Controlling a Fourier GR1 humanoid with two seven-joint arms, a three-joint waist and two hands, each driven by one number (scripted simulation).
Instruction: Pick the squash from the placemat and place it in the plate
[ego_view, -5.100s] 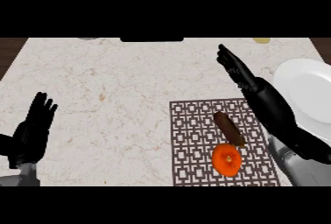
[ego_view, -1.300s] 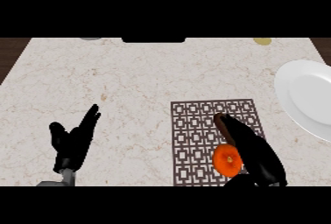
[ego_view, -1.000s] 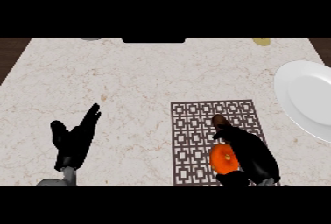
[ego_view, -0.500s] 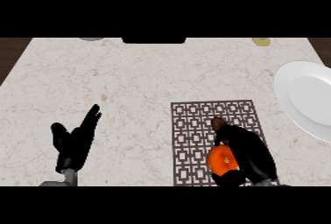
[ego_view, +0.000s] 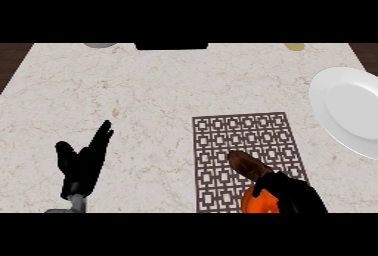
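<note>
Head view: squash (ego_view: 252, 176), orange, with separate long brown item beside it, on placemat (ego_view: 240, 135) near its lower edge. Right hand (ego_view: 290, 194) curled over squash. Left hand (ego_view: 83, 162) held, fingers straight, above tabletop (ego_view: 170, 85). Plate (ego_view: 347, 115) bare, well apart. Grasp apparently made; lift and placing outstanding.

The right hand (ego_view: 291, 195) is no longer up by the plate (ego_view: 347, 117); it is now low on the placemat (ego_view: 247, 150), with its fingers curled over the squash (ego_view: 258, 192). The squash sits a bit lower and closer to the bottom edge than before, and a separate brown item pokes out past the fingers. The left hand (ego_view: 83, 162) has moved in from the left edge toward the middle of the counter (ego_view: 170, 85).
</note>
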